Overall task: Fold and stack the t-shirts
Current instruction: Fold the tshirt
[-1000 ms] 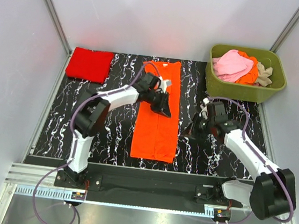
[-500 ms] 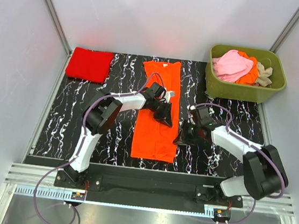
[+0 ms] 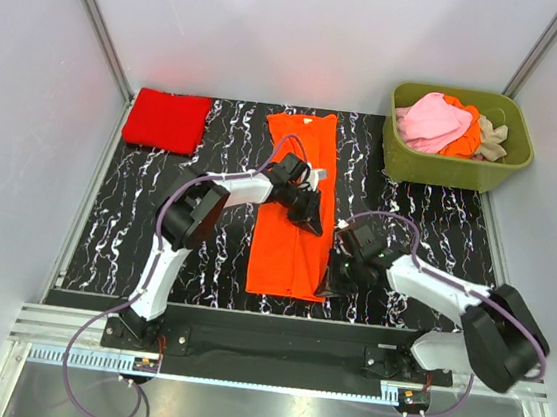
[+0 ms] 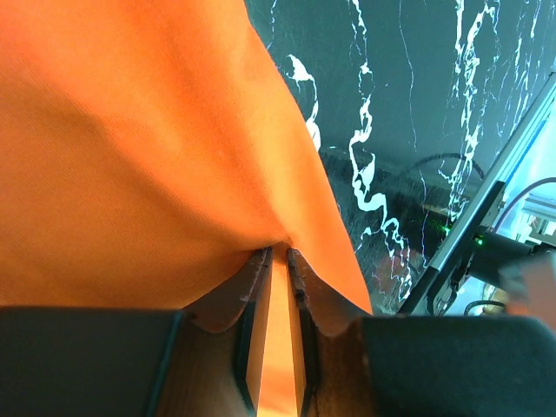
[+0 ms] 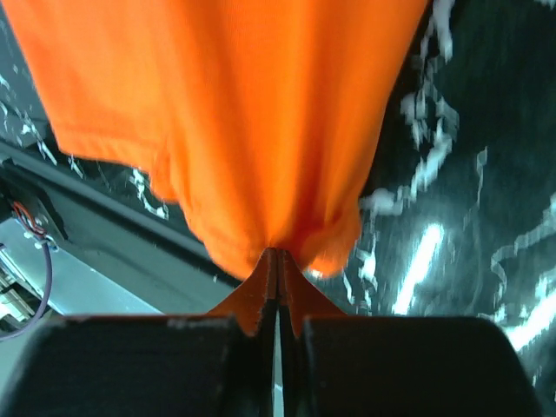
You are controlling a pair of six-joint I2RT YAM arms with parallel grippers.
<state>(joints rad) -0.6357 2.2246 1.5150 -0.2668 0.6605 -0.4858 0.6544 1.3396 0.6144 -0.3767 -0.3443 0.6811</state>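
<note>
A bright orange t-shirt (image 3: 288,255) lies as a long folded strip down the middle of the black marbled table (image 3: 203,250). My left gripper (image 3: 309,220) sits at the strip's right edge about halfway along, and in the left wrist view the left gripper (image 4: 280,252) is shut on a pinch of the orange t-shirt (image 4: 130,130). My right gripper (image 3: 327,287) is at the strip's near right corner. In the right wrist view the right gripper (image 5: 277,252) is shut on the gathered hem of the orange t-shirt (image 5: 243,104). A folded red t-shirt (image 3: 166,120) lies at the far left.
An olive-green tub (image 3: 454,168) stands at the far right with pink (image 3: 431,120), orange (image 3: 464,139) and beige (image 3: 493,137) shirts heaped in it. Grey walls close in the table on the left, right and back. A metal rail (image 3: 272,354) runs along the near edge.
My right gripper has moved nearer and leftward from the bare table to the orange shirt's near right corner. The left gripper moved down onto the shirt's edge, then held still.
</note>
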